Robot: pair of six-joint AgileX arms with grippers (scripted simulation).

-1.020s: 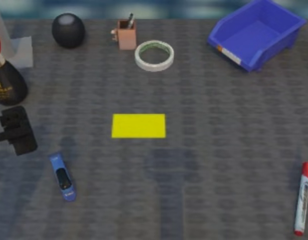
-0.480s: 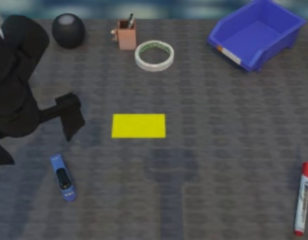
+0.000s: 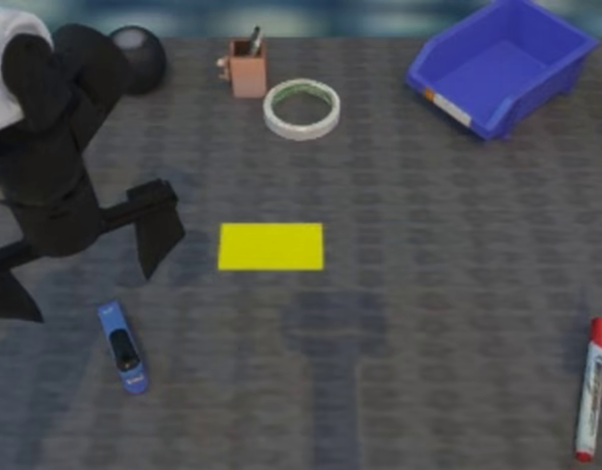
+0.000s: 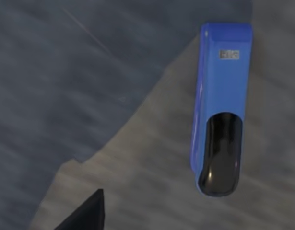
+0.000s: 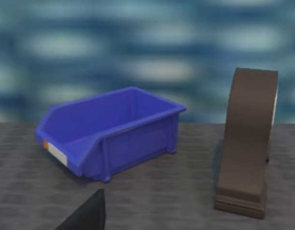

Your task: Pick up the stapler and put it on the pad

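The small blue stapler (image 3: 121, 348) with its black patch lies flat near the table's front left; the left wrist view shows it from close above (image 4: 221, 110). My left gripper (image 3: 90, 294) hangs open just behind it, one dark finger (image 3: 156, 230) to its right and the other at the view's left edge, with nothing between them. A fingertip (image 4: 89, 215) shows apart from the stapler. The yellow pad (image 3: 271, 246) lies bare at mid-table, right of the gripper. My right gripper (image 5: 130, 225) is out of the top view; one fingertip (image 5: 89, 215) shows off to the side, holding nothing.
A blue bin (image 3: 501, 64) stands at the back right, also seen as the bin (image 5: 109, 132) beside a brown upright object (image 5: 245, 143). A tape roll (image 3: 301, 109), a pen holder (image 3: 248, 67) and a black ball (image 3: 144, 57) line the back. A marker (image 3: 591, 389) lies front right.
My left arm has swung in from the left edge toward the stapler, and its fingers have spread wide. The bottle at the left edge is now hidden under the arm.
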